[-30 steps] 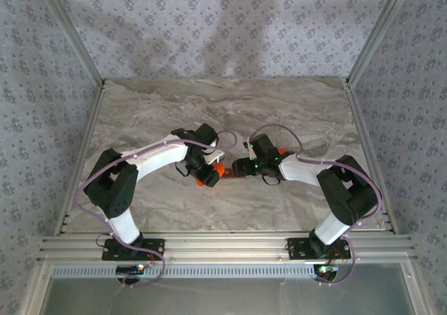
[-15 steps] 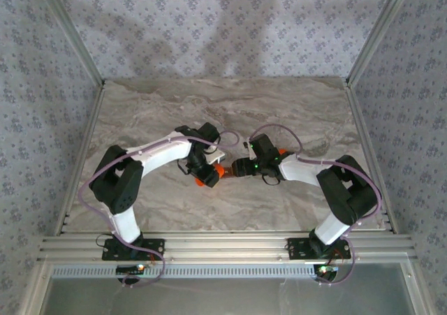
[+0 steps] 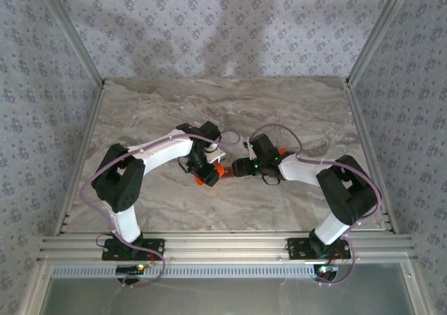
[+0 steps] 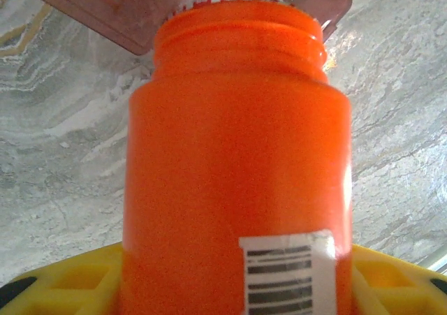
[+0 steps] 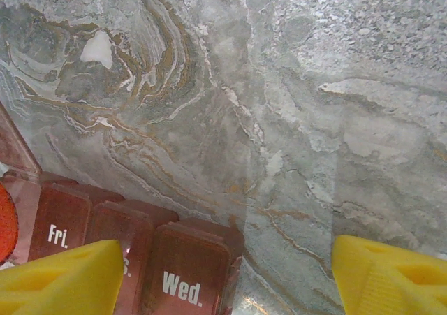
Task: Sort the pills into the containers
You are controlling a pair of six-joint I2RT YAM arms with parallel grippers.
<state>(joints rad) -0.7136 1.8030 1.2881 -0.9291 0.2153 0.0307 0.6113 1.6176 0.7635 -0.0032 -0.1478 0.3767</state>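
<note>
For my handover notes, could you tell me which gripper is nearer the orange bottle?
Left. The left gripper holds the orange bottle between its fingers; the right gripper sits beside it, over the containers.

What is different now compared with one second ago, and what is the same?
The left arm's elbow swung slightly to the right, but the left gripper kept the orange bottle in the same place. The right gripper stayed in place, and the bottle stayed held.
</note>
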